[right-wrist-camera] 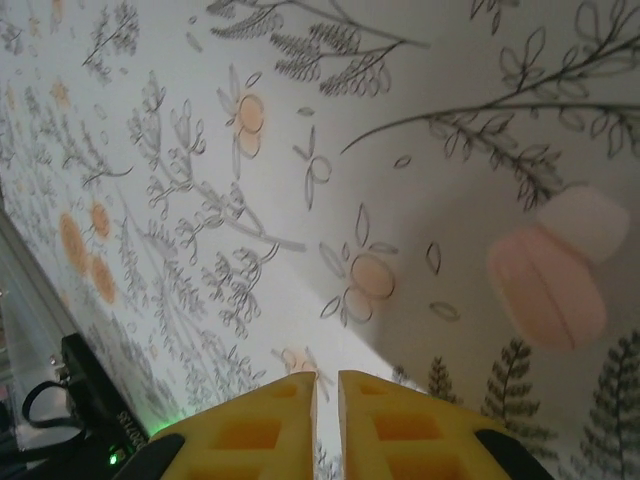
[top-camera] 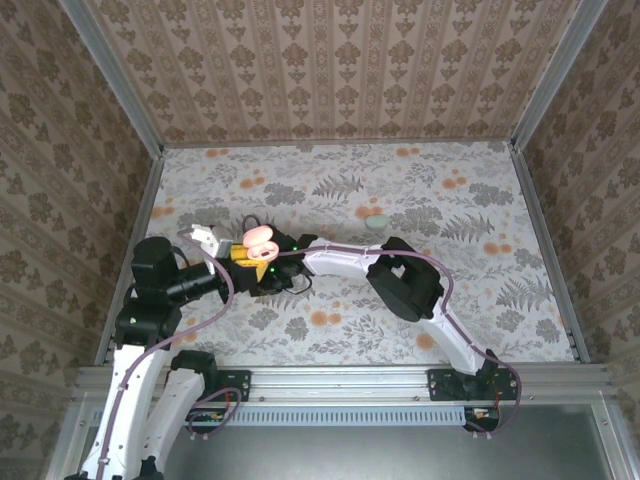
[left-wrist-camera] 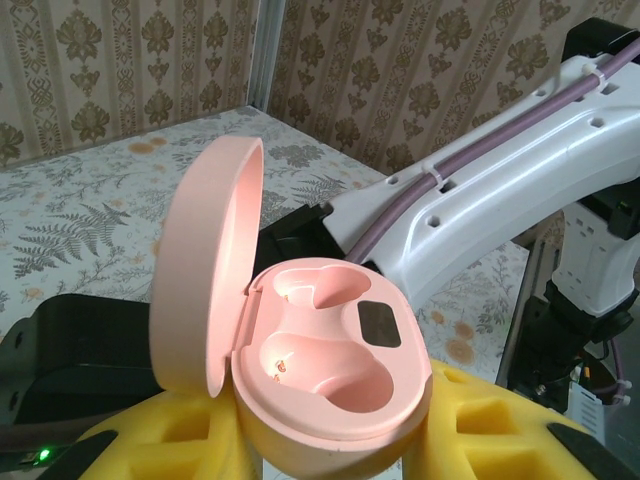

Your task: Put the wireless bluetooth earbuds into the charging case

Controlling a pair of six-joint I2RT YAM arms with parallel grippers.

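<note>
My left gripper is shut on the open pink charging case, yellow pads on both sides. The lid stands up at the left and both sockets are empty. In the top view the case hangs above the left middle of the floor. My right gripper hovers low over the floor, its yellow fingers nearly touching with nothing between them. A pinkish earbud with a white tip lies on the floor ahead and to the right of it. A small pale part of my left gripper's mount shows just left of the case.
A greenish-white oval rests on the floral floor toward the back centre. The right arm's white link crosses close behind the case. Patterned walls enclose the floor on three sides.
</note>
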